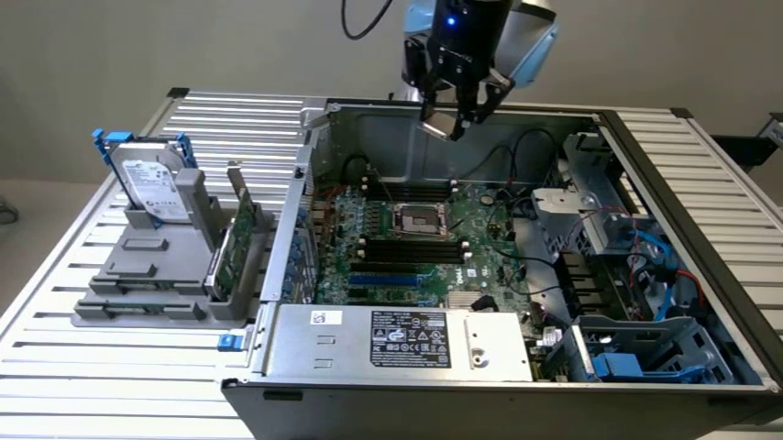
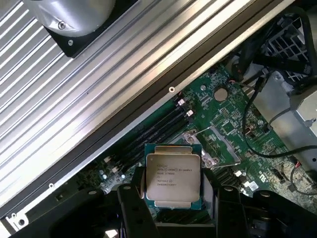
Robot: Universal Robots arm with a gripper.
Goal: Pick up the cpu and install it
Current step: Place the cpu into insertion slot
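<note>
While high above the motherboard (image 1: 416,247), the hand (image 1: 457,124) mostly open, tight around the cpu (image 2: 172,177).

Plain grey wall (image 1: 183,46), slatted aluminium table (image 1: 123,367), pale floor (image 1: 25,202)

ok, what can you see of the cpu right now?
The cpu is a small flat square chip: silver-grey metal top with lines of dark print, green rim around it. No damage shows. The gripper holds it by two opposite edges between dark fingers, top face toward the wrist camera, in the air above the motherboard, not in the socket.
</note>
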